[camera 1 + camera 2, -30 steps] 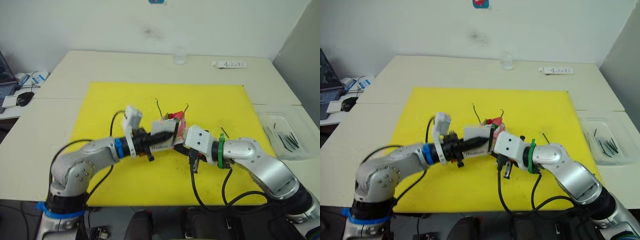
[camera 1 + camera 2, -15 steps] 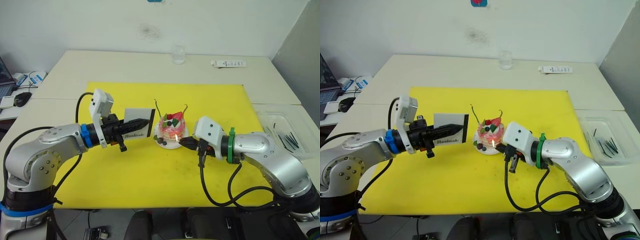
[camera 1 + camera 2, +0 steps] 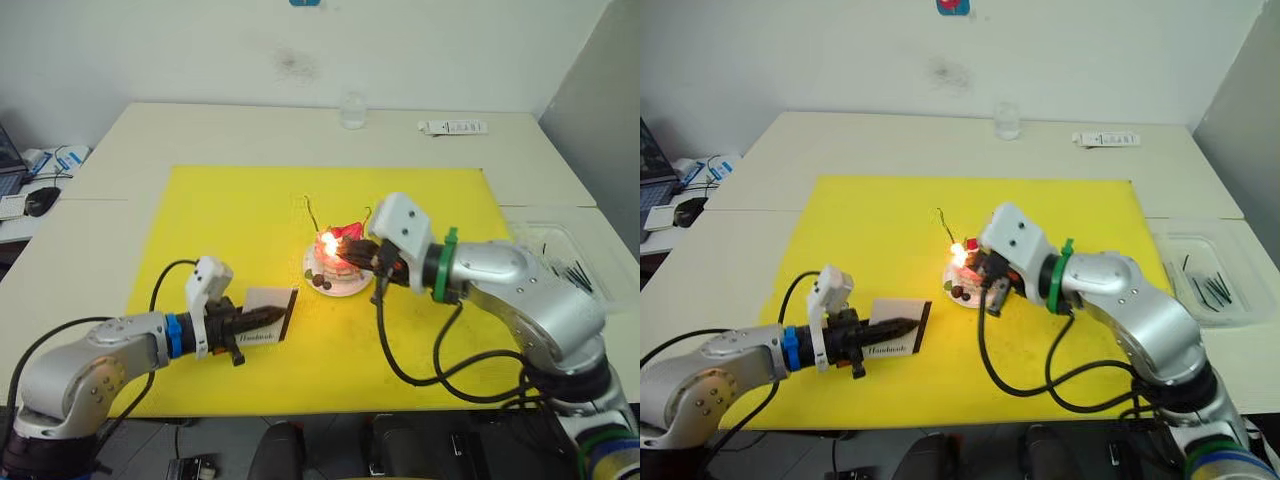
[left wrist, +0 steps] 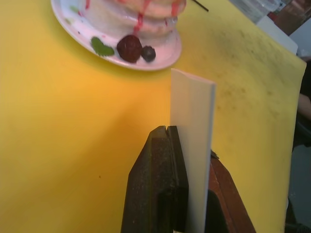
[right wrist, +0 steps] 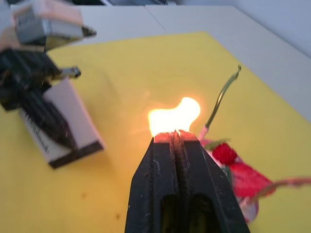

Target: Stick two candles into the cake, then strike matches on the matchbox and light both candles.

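Note:
The pink cake [image 3: 340, 265] sits on its white plate [image 4: 160, 54] in the middle of the yellow mat. Two thin candles rise from it, one [image 3: 312, 212] on the left and one [image 3: 368, 214] on the right. My right gripper [image 5: 175, 136] is shut on a burning match. Its flame [image 3: 325, 241] glows at the cake's top, beside the left candle [image 5: 221, 97]. The match stick is hidden between the fingers. Down near the mat's front left, my left gripper [image 3: 262, 322] is shut on the white matchbox [image 3: 270, 316], held on edge, well apart from the cake.
A clear tray [image 3: 570, 262] holding several black matches stands off the mat at the right. A glass [image 3: 351, 110] and a white bar-shaped object [image 3: 455, 127] lie at the table's far side. Desk clutter [image 3: 40, 195] sits at the far left.
My left arm drew the matchbox away from the cake, down to the mat's front left. My right gripper lifted the lit match to the cake's top, and the flame grew larger.

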